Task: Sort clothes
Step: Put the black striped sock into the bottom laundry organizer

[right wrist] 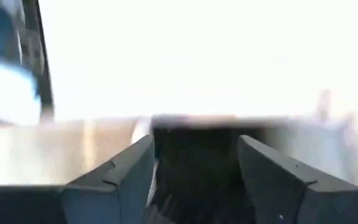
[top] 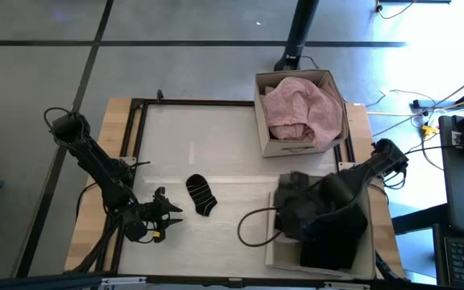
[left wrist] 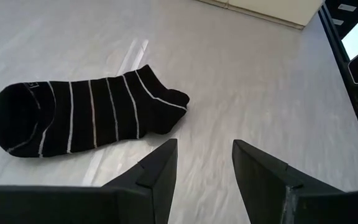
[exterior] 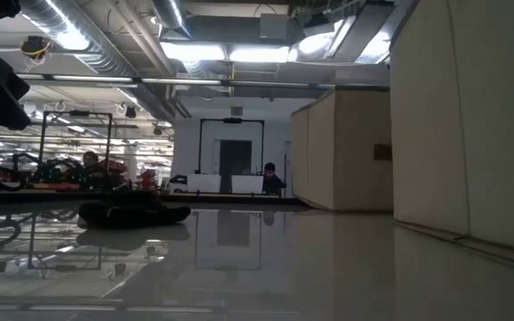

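A black sock with thin white stripes (top: pixel 201 195) lies flat on the white table top; it also shows in the left wrist view (left wrist: pixel 86 118) and the low view (exterior: pixel 132 214). My left gripper (top: pixel 170 211) is open and empty, low over the table just left of the sock, its fingers (left wrist: pixel 160 165) short of the sock's cuff end. My right gripper (right wrist: pixel 194 140) is open over the near cardboard box (top: pixel 276 250). Dark garments (top: pixel 329 234) fill that box. A pale pink garment (top: pixel 300 109) lies in the far box. My right gripper has its fingers spread, over the pile in the near box. The view is blurred and the arm hides the spot from above, so I cannot tell whether the fingers touch the cloth.
The far cardboard box (top: pixel 263 121) stands at the table's far right, the near box at the near right. A black cable loop (top: pixel 252 229) hangs from my right arm, left of the near box. A black frame (top: pixel 139 121) runs round the work area.
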